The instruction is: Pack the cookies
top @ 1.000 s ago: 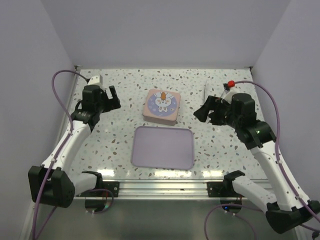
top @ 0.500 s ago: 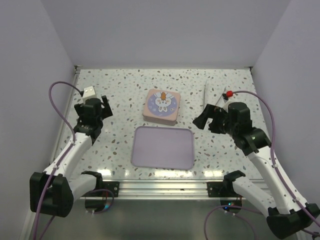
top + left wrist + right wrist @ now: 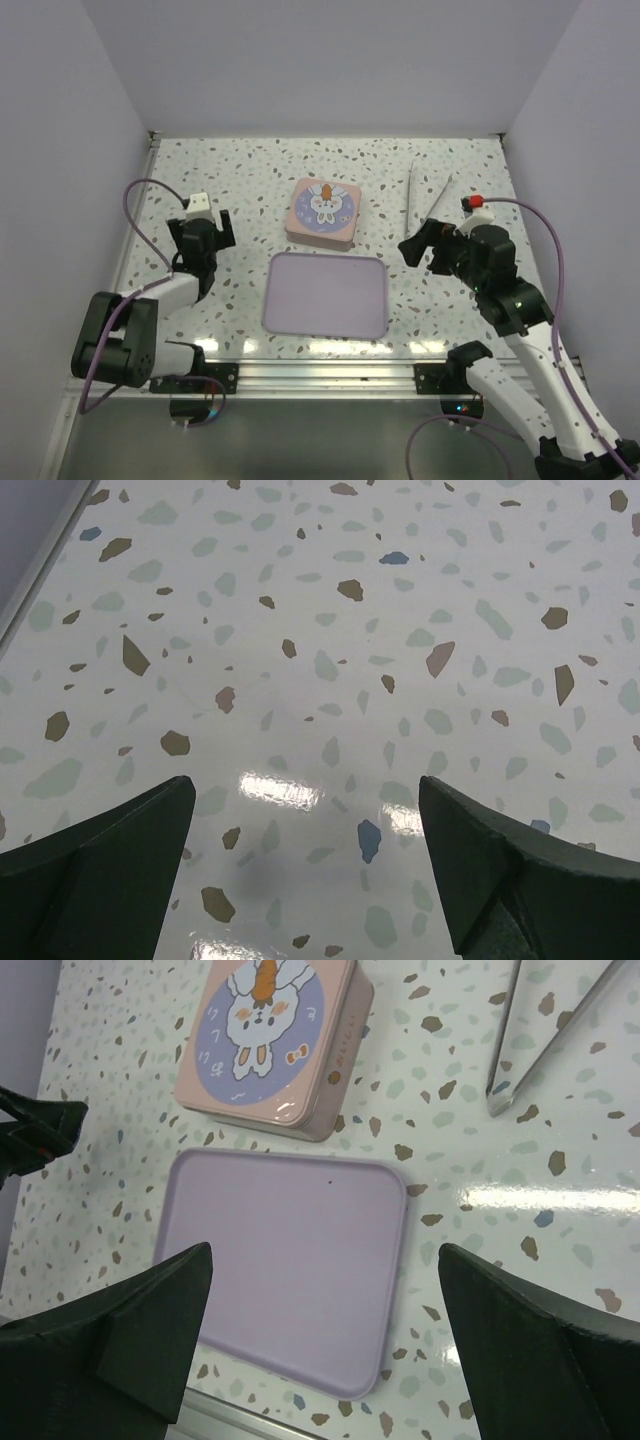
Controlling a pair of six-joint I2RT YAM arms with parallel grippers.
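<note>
No cookies show in any view. A pink square tin (image 3: 322,212) with a rabbit on its closed lid stands at mid-table, also in the right wrist view (image 3: 270,1040). In front of it lies an empty lavender tray (image 3: 326,293) (image 3: 285,1270). My left gripper (image 3: 203,232) is open at the left side, low over bare speckled tabletop, with nothing between its fingers (image 3: 305,785). My right gripper (image 3: 425,245) hovers open to the right of the tray, looking down on tray and tin, and holds nothing (image 3: 323,1250).
Metal tongs (image 3: 420,195) (image 3: 545,1030) lie on the table at the back right, beyond my right gripper. White walls close in the table on the left, back and right. A metal rail (image 3: 320,375) runs along the near edge.
Both arms have drawn back toward the near edge. The left arm has folded down low. The right gripper's jaws have spread wider. Tin, tray and tongs have not moved.
</note>
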